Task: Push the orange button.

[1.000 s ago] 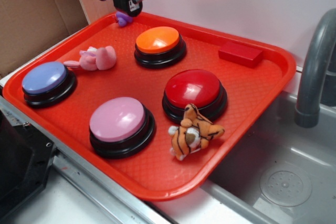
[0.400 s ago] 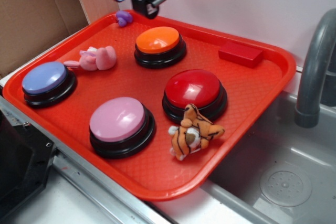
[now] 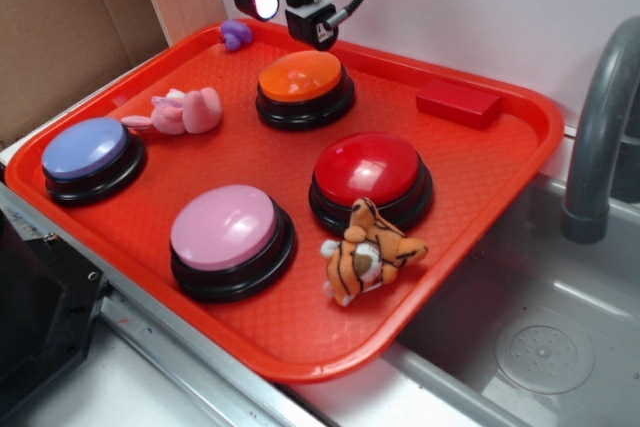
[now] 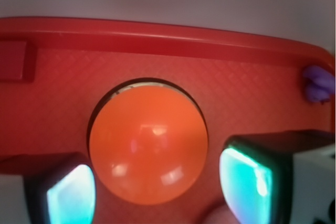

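The orange button (image 3: 300,76), domed and glossy on a black base, stands at the back middle of the red tray (image 3: 480,162). It fills the centre of the wrist view (image 4: 148,144). My gripper (image 3: 290,9) hangs open and empty just above the button, not touching it. In the wrist view its two lit fingers (image 4: 71,191) stand wide apart either side of the dome, the gripper (image 4: 157,190) centred over its near edge.
On the tray are also a red button (image 3: 368,169), a pink button (image 3: 224,227), a blue button (image 3: 86,147), a tiger toy (image 3: 366,252), a pink toy (image 3: 186,110), a purple toy (image 3: 236,34) and a red block (image 3: 458,101). A sink and faucet (image 3: 598,127) lie right.
My gripper has moved right along the tray's back edge, from over the purple toy to just above the orange button. Nothing else moved.
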Robot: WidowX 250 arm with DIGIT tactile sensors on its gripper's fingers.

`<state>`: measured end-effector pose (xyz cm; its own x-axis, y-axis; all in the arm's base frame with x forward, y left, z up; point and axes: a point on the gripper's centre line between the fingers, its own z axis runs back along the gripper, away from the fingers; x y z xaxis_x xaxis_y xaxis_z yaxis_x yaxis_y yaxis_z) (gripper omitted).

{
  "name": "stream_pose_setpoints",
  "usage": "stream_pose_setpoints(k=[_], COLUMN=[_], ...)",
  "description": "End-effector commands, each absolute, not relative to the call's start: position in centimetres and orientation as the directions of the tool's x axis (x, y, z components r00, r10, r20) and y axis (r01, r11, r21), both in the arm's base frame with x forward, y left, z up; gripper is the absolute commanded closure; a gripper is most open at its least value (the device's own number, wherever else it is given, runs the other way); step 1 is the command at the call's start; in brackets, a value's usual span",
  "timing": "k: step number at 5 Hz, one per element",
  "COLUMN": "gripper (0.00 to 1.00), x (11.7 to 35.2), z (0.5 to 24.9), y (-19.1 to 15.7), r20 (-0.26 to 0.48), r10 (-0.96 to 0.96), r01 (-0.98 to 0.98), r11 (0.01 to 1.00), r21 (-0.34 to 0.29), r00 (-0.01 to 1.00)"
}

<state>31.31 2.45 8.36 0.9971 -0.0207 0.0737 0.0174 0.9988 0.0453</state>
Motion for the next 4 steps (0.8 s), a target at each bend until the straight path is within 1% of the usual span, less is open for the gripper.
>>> stream_pose_setpoints(k=[1, 2, 3, 4], gripper=[0.0, 0.0, 0.0, 0.0], x=[32.4, 31.8, 31.4, 31.5], z=[7.3, 6.7, 6.0, 5.3], y=[1.8, 2.0, 2.0, 2.2], r20=[0.118, 0.107, 0.092, 0.081], r10=[-0.018, 0.009, 0.031, 0.036], r01=[0.014, -0.013, -0.032, -0.036], r11=[0.999, 0.999, 0.999, 0.999], r21=[0.037, 0.035, 0.008, 0.0], r00=[0.993, 0.994, 0.995, 0.996])
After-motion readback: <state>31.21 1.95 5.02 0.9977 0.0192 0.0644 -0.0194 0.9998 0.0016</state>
